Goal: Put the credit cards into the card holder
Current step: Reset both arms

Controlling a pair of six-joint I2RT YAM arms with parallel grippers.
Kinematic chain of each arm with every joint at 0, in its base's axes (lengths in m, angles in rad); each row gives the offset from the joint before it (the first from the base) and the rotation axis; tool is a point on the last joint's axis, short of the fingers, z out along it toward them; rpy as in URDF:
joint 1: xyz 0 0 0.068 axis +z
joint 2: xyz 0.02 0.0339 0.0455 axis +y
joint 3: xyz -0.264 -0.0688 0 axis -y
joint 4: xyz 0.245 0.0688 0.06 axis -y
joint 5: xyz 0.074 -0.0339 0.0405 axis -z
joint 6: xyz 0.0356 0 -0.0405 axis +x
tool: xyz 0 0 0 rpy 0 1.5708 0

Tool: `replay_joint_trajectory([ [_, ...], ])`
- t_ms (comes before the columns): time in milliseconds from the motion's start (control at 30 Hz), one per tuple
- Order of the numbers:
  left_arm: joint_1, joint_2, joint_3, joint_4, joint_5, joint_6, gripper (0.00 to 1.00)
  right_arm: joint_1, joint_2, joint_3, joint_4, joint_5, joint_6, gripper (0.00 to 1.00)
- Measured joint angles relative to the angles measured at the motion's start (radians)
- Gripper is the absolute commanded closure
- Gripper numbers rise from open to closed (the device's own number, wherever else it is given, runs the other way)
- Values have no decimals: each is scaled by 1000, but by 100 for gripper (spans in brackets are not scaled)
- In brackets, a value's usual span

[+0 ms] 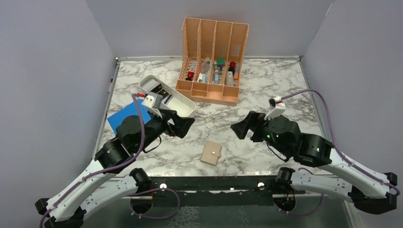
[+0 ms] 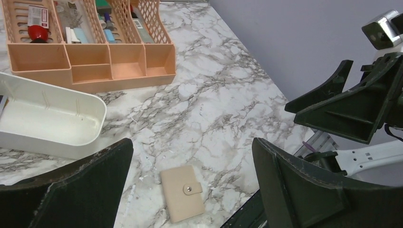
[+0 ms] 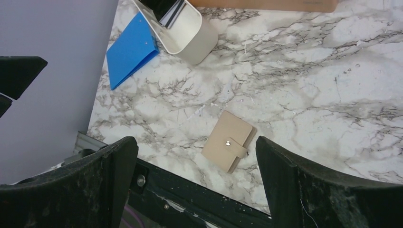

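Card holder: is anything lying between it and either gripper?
Nothing visible does. The card holder lies closed on the table, with the left gripper and right gripper open on either side. The white tray stands farther back, left.

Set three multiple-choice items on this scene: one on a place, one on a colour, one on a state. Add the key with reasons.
1. The card holder lies:
A. at the far left corner
B. on the table near its front edge
C. at the far right corner

2. The flat sheet by the tray is:
A. red
B. green
C. blue

3. The left gripper and right gripper are:
A. both open and empty
B. both shut
C. both clamped on the card holder

Key:
1 B, the top view shows it on the marble close to the near edge.
2 C, it shows blue in the top and right wrist views.
3 A, each wrist view shows fingers spread wide, gripping nothing.
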Motion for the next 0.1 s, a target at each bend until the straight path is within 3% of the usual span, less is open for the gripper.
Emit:
replay_joint_trajectory([
  [100,0,-10,-8,-7,-10,0,1,0,11,0,0,0,-8,0],
])
